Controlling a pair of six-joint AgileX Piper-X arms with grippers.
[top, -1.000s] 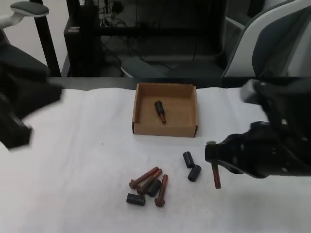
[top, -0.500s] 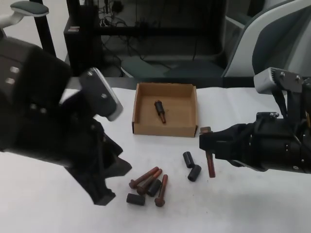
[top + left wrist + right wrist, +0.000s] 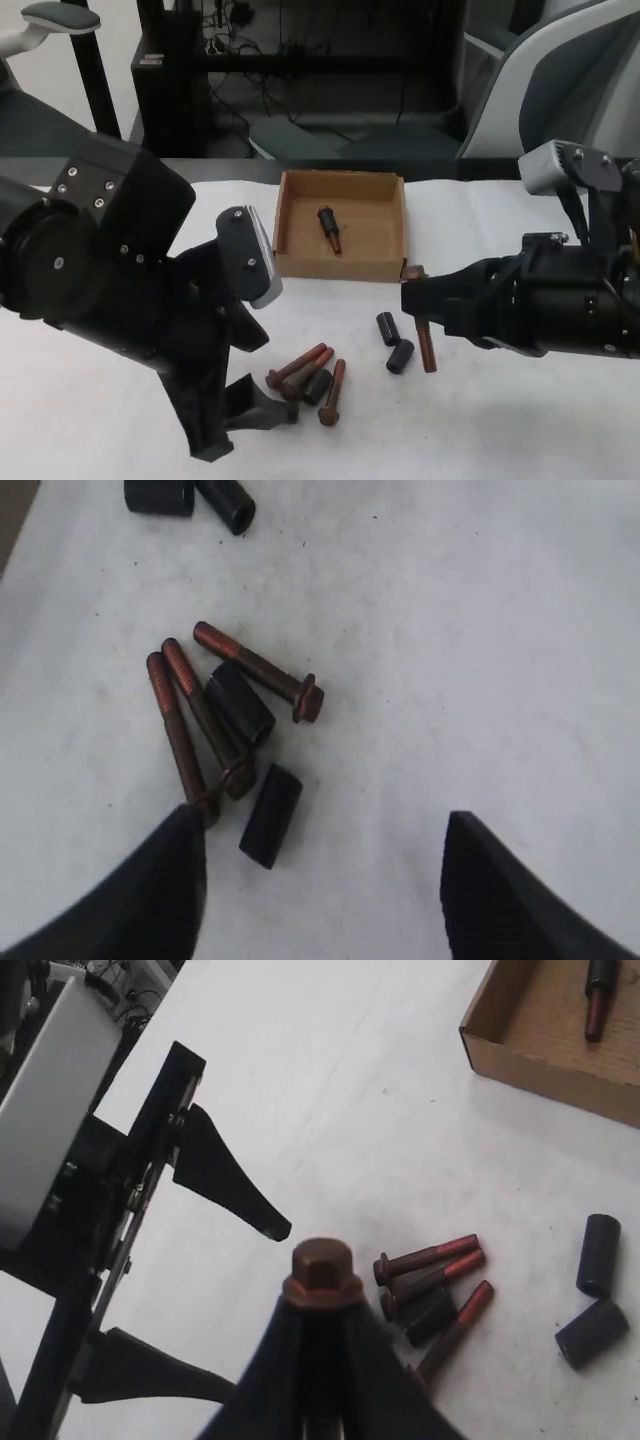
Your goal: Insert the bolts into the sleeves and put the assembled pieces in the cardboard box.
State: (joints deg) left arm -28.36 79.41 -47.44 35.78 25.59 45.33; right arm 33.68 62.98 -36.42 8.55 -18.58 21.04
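Three copper bolts (image 3: pixel 255 670) and two black sleeves (image 3: pixel 268 816) lie in a pile on the white cloth. My left gripper (image 3: pixel 322 822) hangs open just above them, one finger (image 3: pixel 165 890) on each side of the nearest sleeve. In the high view the left gripper (image 3: pixel 262 380) stands at the pile's left edge. My right gripper (image 3: pixel 322 1332) is shut on a bolt (image 3: pixel 320 1270), held above the cloth right of two loose sleeves (image 3: pixel 394 343). The held bolt (image 3: pixel 426 345) hangs tilted, head up. The cardboard box (image 3: pixel 287 215) holds one assembled piece (image 3: pixel 328 228).
The box stands at the middle back of the bench, beyond both piles. Bare white cloth lies to the front and far left. Chairs and a black stand are behind the bench edge.
My left arm has swung in from the left and come down to the bolt pile. My right gripper has carried its bolt slightly left, and the bolt now leans more.
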